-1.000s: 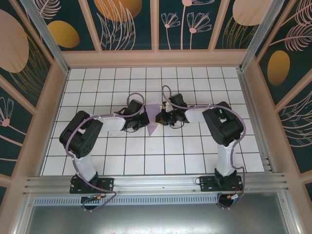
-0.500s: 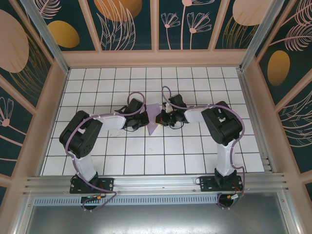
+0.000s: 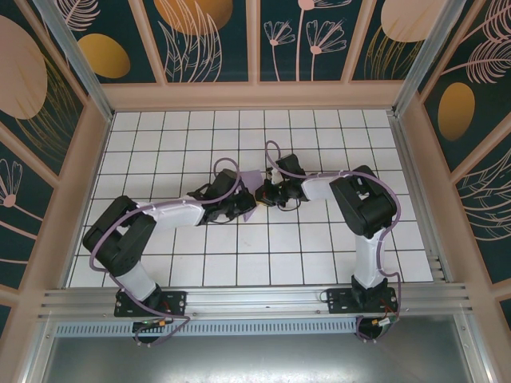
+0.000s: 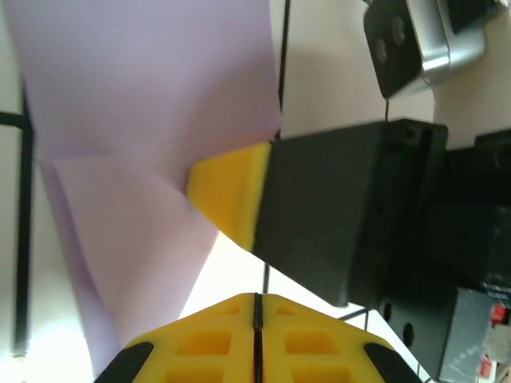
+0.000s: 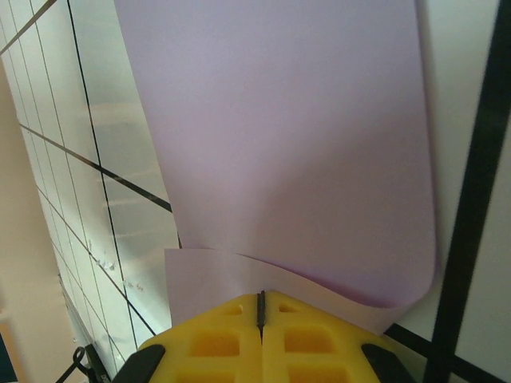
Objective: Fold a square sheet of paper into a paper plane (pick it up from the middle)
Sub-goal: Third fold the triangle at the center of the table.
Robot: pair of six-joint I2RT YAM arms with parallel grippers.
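square sheet of paper [image 5: 279, 144]: mid-table, slightly far of centre, between the two grippers. It is partly folded, with one crease across it in the left wrist view and the flap's curled edge lifted off the tiles.

right gripper [image 5: 261, 302]: pads together, and the sheet's folded edge runs in between them, so it reads as clamped on the sheet. From the left wrist its yellow fingertip sits right at the crease.

left gripper [image 4: 255, 307]: pads together, just near of the sheet. No paper is caught.

Step, my read: setting a fold.
- use the right clamp as the anchor, no pulling
- run the closed left tips along the crease, outward from the anchor, low and flat
- check edges line up before pressing; thin paper will skid on the table [image 3: 319, 239]

Count: 1 sheet, 1 clear crease, 2 grippers.
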